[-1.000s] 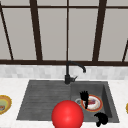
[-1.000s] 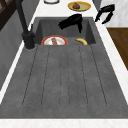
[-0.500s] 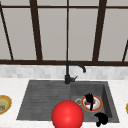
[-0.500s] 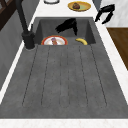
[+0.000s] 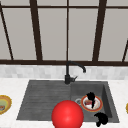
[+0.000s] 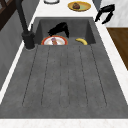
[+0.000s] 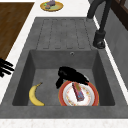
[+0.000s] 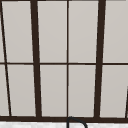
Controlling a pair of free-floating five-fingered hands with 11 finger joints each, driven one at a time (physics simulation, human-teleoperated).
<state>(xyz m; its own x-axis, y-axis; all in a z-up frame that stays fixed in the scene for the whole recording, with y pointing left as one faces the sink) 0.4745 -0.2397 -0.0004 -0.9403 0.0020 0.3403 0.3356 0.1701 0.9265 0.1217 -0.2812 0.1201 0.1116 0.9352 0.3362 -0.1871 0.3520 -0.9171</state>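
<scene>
Dark grey, matte stone-textured sink [image 5: 37,100] set into a white speckled tabletop [image 5: 15,85], with a ribbed draining board on the left and a deep square basin on the right. Lying flat on the basin floor, a round white plate [image 7: 79,94] with an orange-red rim, carrying a small rectangular red bar. Above the plate's far edge, the glossy black left hand [image 7: 71,75], palm down, fingers drooping in a loose curl toward the plate rim, gripping nothing; contact with the plate impossible to tell. Beside the plate on the basin floor, nearer the front wall, a curved yellow banana [image 7: 35,95], apart from plate and hand. Hovering over the front right corner of the sink, the right hand [image 5: 101,118], fingers hanging relaxed and partly spread, holding nothing. Smooth red sphere [image 5: 67,115] at the front edge in the front view. Slim black arched tap [image 5: 71,72] behind the basin. Shallow yellow bowls [image 6: 79,6] with food on the tabletop at either end. Behind, pale window panes in dark brown frames [image 8: 35,62].
</scene>
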